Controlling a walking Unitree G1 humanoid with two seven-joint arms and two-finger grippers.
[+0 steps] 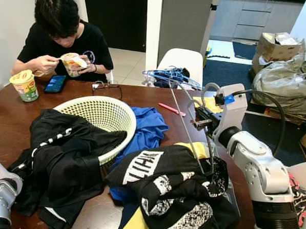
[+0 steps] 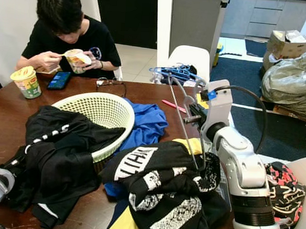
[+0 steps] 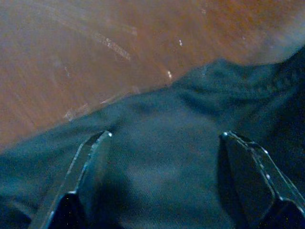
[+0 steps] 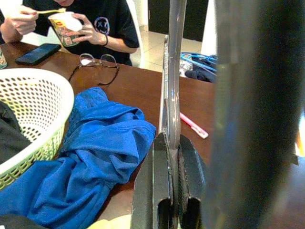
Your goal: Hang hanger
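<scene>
Silver right arm raised over the tabletop [image 1: 143,96], its hand [image 4: 167,157] clamped on my wire hanger [image 1: 185,127]. Left hand [image 3: 167,157] gapes low over black cloth [image 3: 190,143].

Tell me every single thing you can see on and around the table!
table: one, brown wood, under everything
laundry basket: one, pale yellow, tipped, mid-table
black clothes: several, spilling from basket and in front
blue shirt: one, beside basket
hanger: one, grey wire, upright in right gripper
pink pen: one, far side
phone: one, dark, near person
glasses: one pair
noodle cups: two, one held
person: one, eating
chairs: several, white
left gripper: open over dark cloth
right gripper: shut on hanger
</scene>
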